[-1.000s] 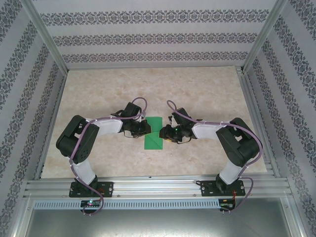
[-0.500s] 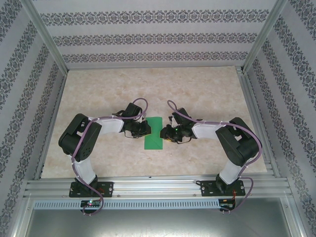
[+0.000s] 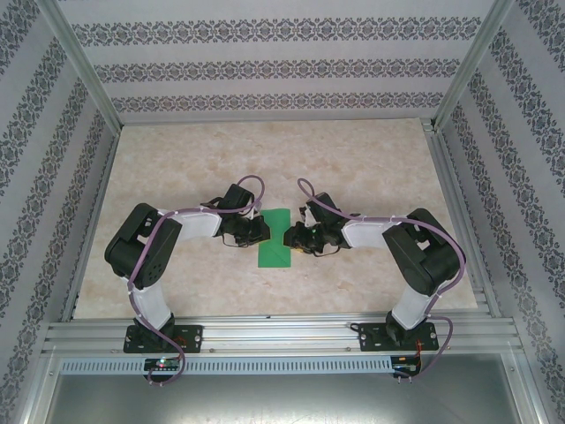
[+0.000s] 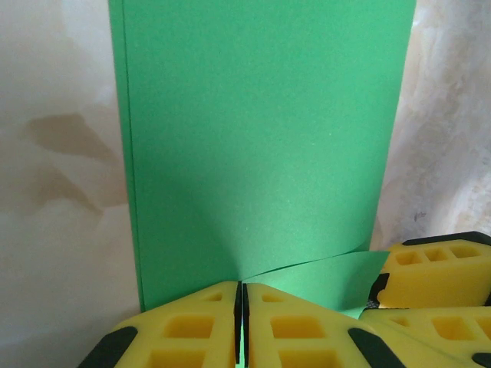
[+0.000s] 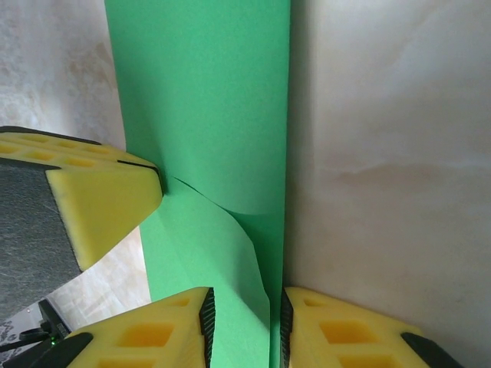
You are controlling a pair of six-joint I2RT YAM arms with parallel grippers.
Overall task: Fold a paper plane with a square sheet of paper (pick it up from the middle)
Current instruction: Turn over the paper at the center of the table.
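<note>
**Left claw** (image 4: 239, 295): we noted its two yellow foam pads (image 4: 192, 330) pressed together, with only a hairline seam between them. The tips sat about midway along the left edge of the thin bright-green paper sheet (image 4: 261, 138), right where its upper layer began to curl up. We could not tell whether paper was pinched in the seam or merely pressed under the tips.

**Right claw** (image 5: 245, 300): we recorded the jaws partly apart, with a narrow gap showing. The raised upper layer of the sheet ran through that gap, one pad on either side. We could not tell whether the pads touched it.

**Sheet:** it was folded to a long rectangle and lay flat on the beige marbled bench (image 3: 353, 168), apart from the one lifted flap. In the overhead view it sat mid-bench, somewhat nearer the arm bases, between the two claws. The left claw was at its left edge and the right claw over its right edge. In the left wrist view the right claw's fingers (image 4: 437, 270) stood just beside the left pads.

**Surroundings:** patterned wallpaper panels (image 3: 265, 71) stood on three sides. An aluminium rail (image 3: 282, 334) ran along the near edge and carried both bases. Purple cables (image 3: 141, 265) looped along each arm, clear of the sheet.
</note>
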